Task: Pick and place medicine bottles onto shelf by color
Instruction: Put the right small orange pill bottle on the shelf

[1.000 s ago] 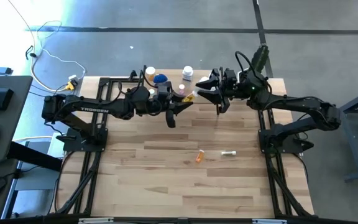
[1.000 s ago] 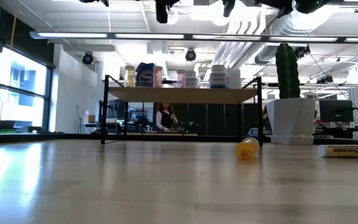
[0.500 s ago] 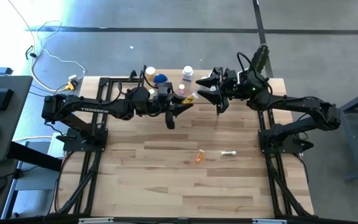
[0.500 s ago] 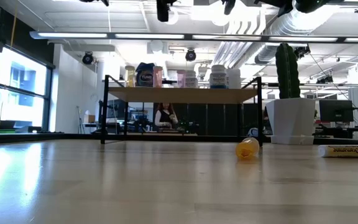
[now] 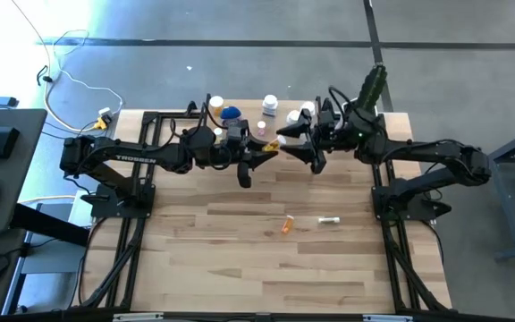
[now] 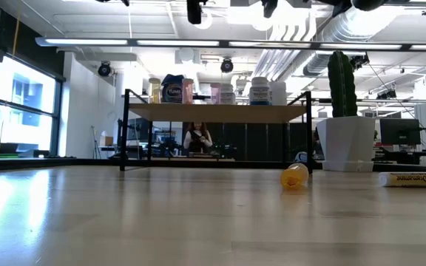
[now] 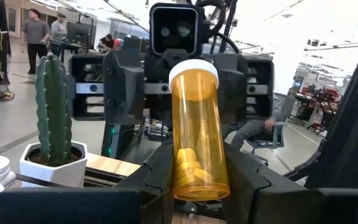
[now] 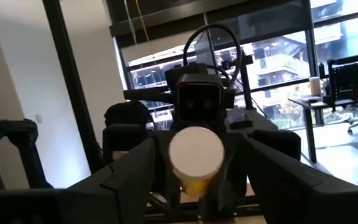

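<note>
A: Left gripper (image 5: 259, 152)?

B: High above the table (image 5: 240, 268), near the shelf (image 6: 217, 112). Fingers (image 7: 160, 180) clamped on the base of an orange bottle (image 7: 197, 130), white cap pointing away at the other arm.

A: Right gripper (image 5: 291, 143)?

B: Facing the left one, nose to nose, just beside it. Fingers (image 8: 129, 168) spread wide apart on either side of the cap. Not closed on it. Contact with the cap: cannot tell.

A: And the shelf?

B: At the far edge of the table, between the two arms' bases. Light wood board on thin black legs. On top, a row of bottles (image 6: 261, 90), standing upright close together: white, pink and pale ones, plus a blue-lidded jar (image 6: 172, 89) toward one end.

A: Anything off the shelf?

B: Two more, lying on their sides on the table in front of the shelf, well below the grippers. A second orange bottle (image 5: 286, 224), and just beside it a white bottle (image 5: 329, 219) with a yellow label.

A: Anything else nearby?

B: A cactus pot (image 6: 344, 140), white, standing at the shelf's end on the right arm's side. Beyond the table, a seated person (image 6: 197, 139), seen under the shelf.
</note>
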